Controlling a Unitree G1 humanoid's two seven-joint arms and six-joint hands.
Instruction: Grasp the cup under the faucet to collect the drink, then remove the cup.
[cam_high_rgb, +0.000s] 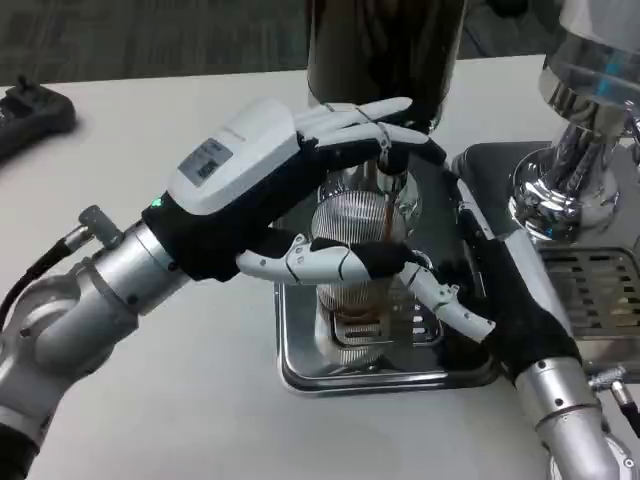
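A clear ribbed cup (350, 300) stands on the steel drip tray (300, 375) under the faucet (392, 175). A thin brown stream (388, 215) runs from the faucet into the cup, and brown drink shows at its bottom. My left hand (255, 175) reaches in from the left: its fingers (365, 122) rest over the top of the faucet, and its thumb (320, 262) stretches across the front of the cup. My right hand (500, 300) comes in from the lower right and is open beside the cup's right side, with its fingers spread.
The dark dispenser body (385, 45) rises behind the faucet. A chrome machine (570, 170) with a grated tray (600, 290) stands at the right. A black device (30, 115) lies at the far left on the white table (130, 400).
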